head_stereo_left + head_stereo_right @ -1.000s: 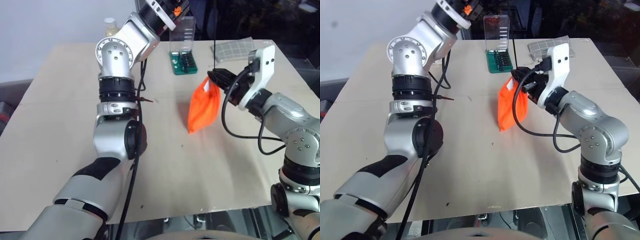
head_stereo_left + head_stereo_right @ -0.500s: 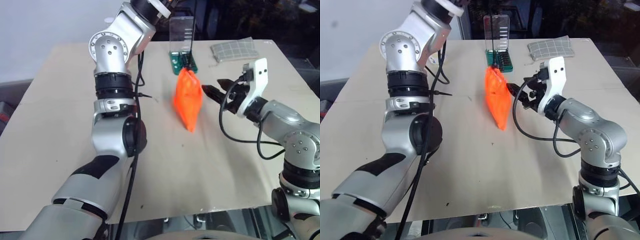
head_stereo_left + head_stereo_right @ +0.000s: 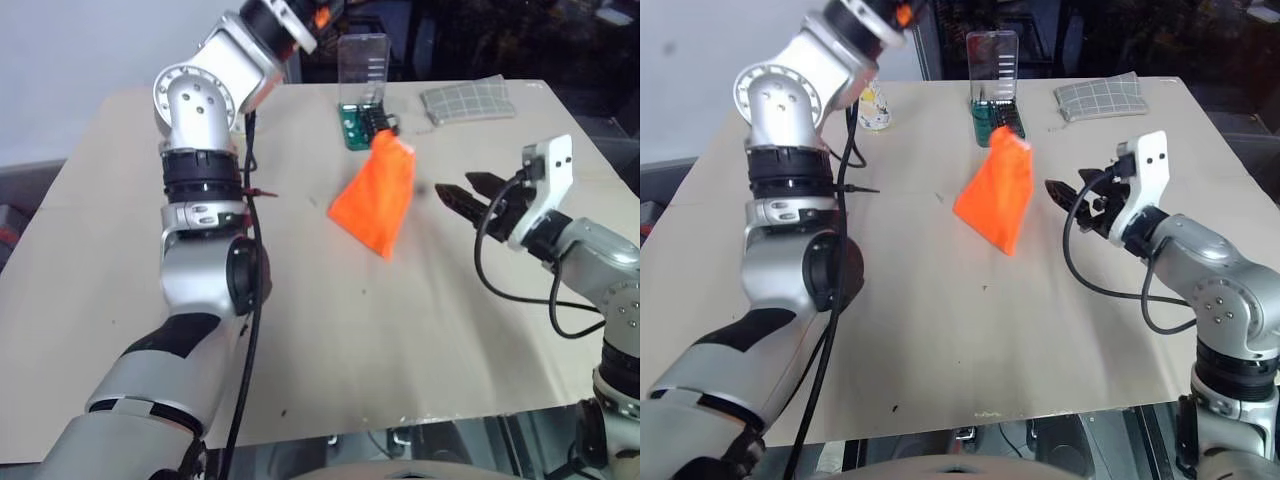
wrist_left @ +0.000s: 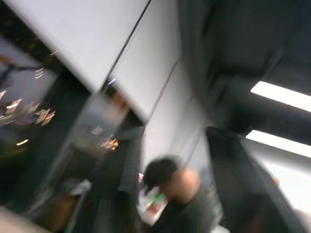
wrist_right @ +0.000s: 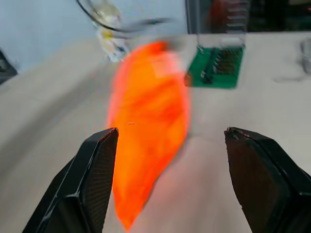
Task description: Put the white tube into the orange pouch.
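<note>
The orange pouch (image 3: 375, 196) is standing out as a bright, soft fabric bag, narrow at its upper end and widening to a blunt lower corner, slightly blurred. It is slanting over the middle of the table (image 3: 420, 330), its upper end toward the far edge and its lower corner pointing toward the near edge; whether it is resting on the board or hanging above it is not clear. The white tube is not showing separately, and the frames do not tell whether it is inside the pouch.

The table is showing a pale tan board with a few small dark specks. A pale wall is lying beyond its far left corner and dark clutter beyond the far edge. The left wrist view is taking in a blurred ceiling with strip lights and a person (image 4: 167, 194).

A green bit holder with a clear lid (image 3: 364, 95) is standing at the far edge, just behind the pouch's upper end. A grey checked pouch (image 3: 468, 100) is lying near the far right corner, and a clear yellowish bottle (image 3: 873, 108) is sitting toward the far left.

The right gripper (image 3: 452, 192) is hovering to the right of the pouch, apart from it, with its jaws spread wide and holding nothing. The left arm (image 3: 205, 180) is reaching up past the far edge; how its jaws are standing cannot be told.
</note>
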